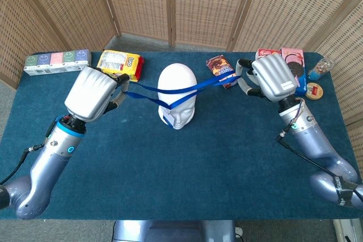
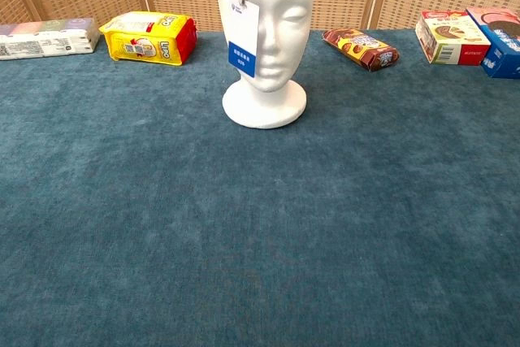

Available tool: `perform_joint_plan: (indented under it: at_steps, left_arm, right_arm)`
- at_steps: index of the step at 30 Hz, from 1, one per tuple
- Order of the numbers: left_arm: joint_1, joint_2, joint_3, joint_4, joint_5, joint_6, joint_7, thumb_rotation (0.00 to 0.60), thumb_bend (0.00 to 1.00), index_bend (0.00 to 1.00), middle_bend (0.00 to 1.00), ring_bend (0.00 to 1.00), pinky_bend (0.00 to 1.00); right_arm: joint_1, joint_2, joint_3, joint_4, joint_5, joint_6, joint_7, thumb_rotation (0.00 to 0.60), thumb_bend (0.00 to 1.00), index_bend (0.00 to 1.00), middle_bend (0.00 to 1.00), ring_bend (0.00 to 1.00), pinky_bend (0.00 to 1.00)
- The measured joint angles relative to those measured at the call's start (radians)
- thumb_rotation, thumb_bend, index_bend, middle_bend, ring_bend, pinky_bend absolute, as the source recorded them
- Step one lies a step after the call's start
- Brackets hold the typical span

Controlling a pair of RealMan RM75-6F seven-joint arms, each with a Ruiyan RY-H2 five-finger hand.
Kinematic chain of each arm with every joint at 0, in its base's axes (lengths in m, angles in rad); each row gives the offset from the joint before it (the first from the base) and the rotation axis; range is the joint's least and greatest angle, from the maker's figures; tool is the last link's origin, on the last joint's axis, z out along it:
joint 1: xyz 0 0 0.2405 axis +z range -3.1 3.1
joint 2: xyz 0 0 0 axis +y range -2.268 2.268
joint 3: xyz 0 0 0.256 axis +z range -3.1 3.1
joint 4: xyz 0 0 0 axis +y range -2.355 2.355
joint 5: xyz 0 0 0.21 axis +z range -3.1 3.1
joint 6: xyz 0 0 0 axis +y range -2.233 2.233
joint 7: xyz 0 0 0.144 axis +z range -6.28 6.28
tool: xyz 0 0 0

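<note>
From the head view you held the blue lanyard [image 1: 195, 89] stretched over the white foam head [image 1: 177, 96]; your left hand [image 1: 91, 93] and right hand [image 1: 274, 76] had fingers closed on its two ends; the chest view showed neither hand, only the badge [image 2: 243, 41] hanging against the face, above the tabletop [image 2: 260, 233].

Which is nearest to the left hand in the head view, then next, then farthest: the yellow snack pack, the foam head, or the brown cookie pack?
From the left hand:
1. Yellow snack pack, just behind it.
2. Foam head, at the table's middle.
3. Brown cookie pack, beyond the head, by the right hand.
</note>
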Motion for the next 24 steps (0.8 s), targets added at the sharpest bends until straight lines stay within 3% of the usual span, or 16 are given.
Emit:
perform_joint_plan:
  at_steps: [11,24]
  left_arm:
    - [-0.005,-0.014,-0.005,0.020,-0.001,0.018,0.006,0.600,0.39,0.63,1.00,1.00,0.83]
    - [0.018,0.012,0.003,-0.034,0.070,0.042,-0.026,0.600,0.39,0.63,1.00,1.00,0.83]
  right_arm:
    - [0.016,-0.022,0.008,0.027,0.026,-0.003,-0.010,0.600,0.51,0.71,1.00,1.00,1.00]
    - [-0.031,0.028,0.004,-0.017,-0.002,0.048,0.007,0.600,0.51,0.71,1.00,1.00,1.00]
